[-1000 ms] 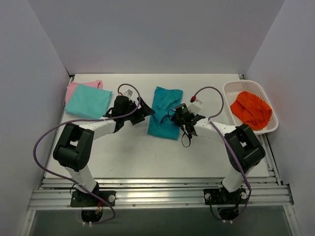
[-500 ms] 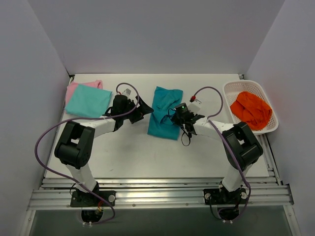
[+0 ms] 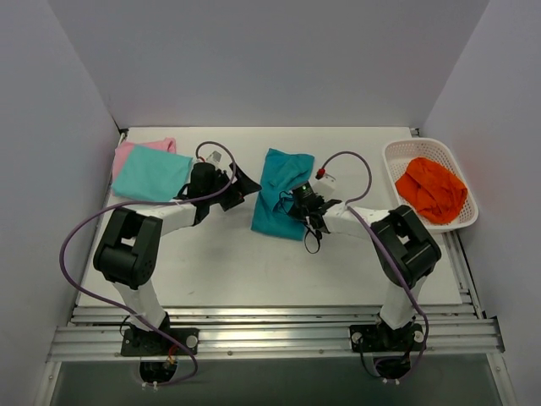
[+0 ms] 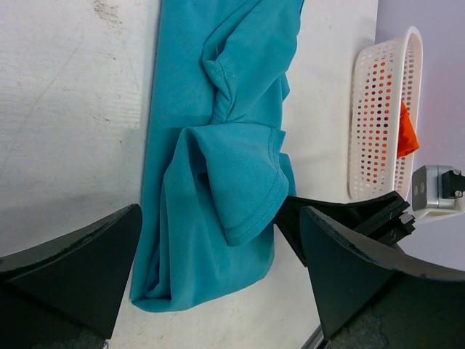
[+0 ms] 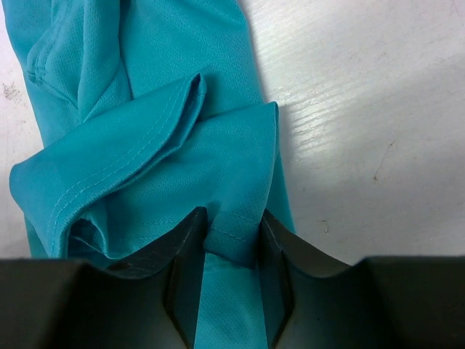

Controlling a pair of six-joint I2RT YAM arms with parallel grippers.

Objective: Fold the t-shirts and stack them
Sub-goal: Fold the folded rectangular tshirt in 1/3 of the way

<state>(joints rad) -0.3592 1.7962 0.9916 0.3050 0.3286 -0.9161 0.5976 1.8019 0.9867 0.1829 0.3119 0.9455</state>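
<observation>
Teal knit, deep shade: t-shirt (image 3: 277, 196), mid-worktop (image 3: 211, 254), lying as a long narrow strip, rumpled. Soft, light, limp; likely sags & slides, so best taken at hem/sleeve edge. Right hand (image 5: 231, 243) still closing on a hem fold. Left hand (image 3: 239, 183) spread wide, empty, just left of shirt. Aqua-mint shirt (image 3: 152, 174) folded atop pink shirt (image 3: 135, 152), far-left corner. White lattice basket (image 3: 396, 157), far right: orange cloth (image 3: 431, 188) inside.
</observation>
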